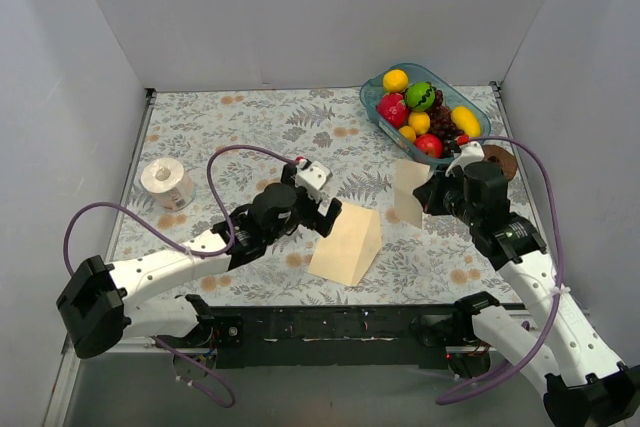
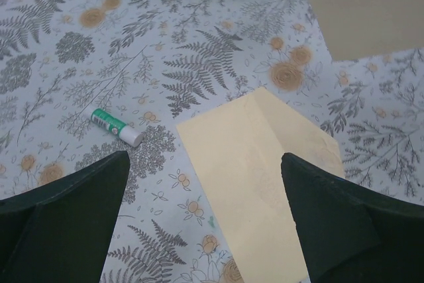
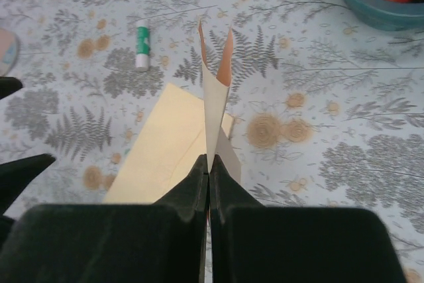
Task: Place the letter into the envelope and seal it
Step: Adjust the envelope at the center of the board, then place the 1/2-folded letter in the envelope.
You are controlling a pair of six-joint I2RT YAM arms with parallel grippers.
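The task is judged to be at an early stage. The letter point(image 3: 213, 97) is pinched between the clenched fingers of the right gripper point(image 3: 209, 167). It is bowed into a narrow fold, with its salmon inner face showing, and is carried edge-on clear of the tabletop point(image 1: 230, 127). In the top view it is seen to the right of the envelope point(image 1: 348, 245) and apart from it, on the side of the fruit tray point(image 1: 372, 97).

The envelope is seen lying flat on the tabletop near the front edge, between the two arms. A crease is visible across it in the left wrist view, but whether the flap is raised or folded down cannot be told. The left gripper point(image 1: 318, 217) is spread wide and nothing is grasped by it. It is poised well above the tabletop, and is not in contact with the envelope. A glue stick point(image 2: 117, 127) is seen on the tabletop just beyond the envelope, touched by neither gripper.

The pick-up of the letter can be counted as done, and no part of the letter has been entered into the envelope. The pocket remains to be opened or steadied, and the letter aligned with its mouth and slid in. The flap must then be closed and sealed, for which the glue stick is probably meant.
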